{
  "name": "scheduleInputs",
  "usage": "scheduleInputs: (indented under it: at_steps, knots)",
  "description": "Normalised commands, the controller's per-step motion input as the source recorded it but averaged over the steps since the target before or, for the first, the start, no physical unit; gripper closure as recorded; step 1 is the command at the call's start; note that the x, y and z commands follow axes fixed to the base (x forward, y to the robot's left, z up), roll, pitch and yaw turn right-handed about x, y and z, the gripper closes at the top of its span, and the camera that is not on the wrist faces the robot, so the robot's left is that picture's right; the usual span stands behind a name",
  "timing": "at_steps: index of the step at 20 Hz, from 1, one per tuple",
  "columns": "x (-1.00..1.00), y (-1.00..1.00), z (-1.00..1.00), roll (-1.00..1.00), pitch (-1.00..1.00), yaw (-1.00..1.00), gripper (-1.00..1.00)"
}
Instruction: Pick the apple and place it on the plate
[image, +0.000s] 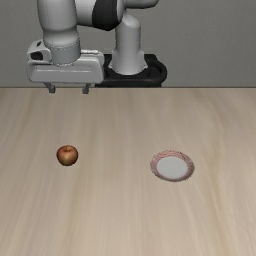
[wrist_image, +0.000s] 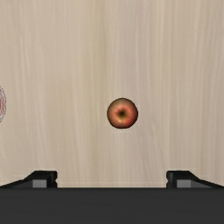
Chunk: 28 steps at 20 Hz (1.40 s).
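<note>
Bench (image: 128, 228) timber is running bare along the bottom of the exterior view, leaving free room for a carry. Plate (image: 172, 168) is lying right of centre in the lower half, flat and holding nothing, so it is serving as an unobstructed target. Apple (image: 67, 155) is sitting at the left at mid height, well apart from the plate, with nothing touching it but the bench.

Gripper (image: 68, 90) is hanging well behind the apple at the upper left, roughly in line with it. Its 2 fingers are pointing straight down and standing wide apart with nothing between them, which I judge is preparing a top-down grasp.

From the wrist view, the apple (wrist_image: 122, 113) is lying ahead of the gripper (wrist_image: 112, 179), slightly off the midline between the fingertips, so a small sideways trim is probably needed before descending. Behind, the arm is folding back to its dark base at the top of the exterior view.
</note>
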Motion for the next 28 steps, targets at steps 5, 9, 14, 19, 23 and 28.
scheduleInputs:
  at_steps: [5,9,14,19,23,28]
  knots:
    - [0.60,-0.40,0.00,0.00,0.00,0.00,-1.00]
    - [0.00,0.25,-0.75,0.00,0.00,0.00,-1.00]
    - [0.00,0.00,-1.00,0.00,0.00,0.00,-1.00]
    - [0.00,0.00,-1.00,0.00,0.00,0.00,-1.00]
    - [0.00,0.00,-1.00,0.00,0.00,0.00,-1.00]
    - [0.00,0.00,-0.20,0.00,0.00,0.00,1.00]
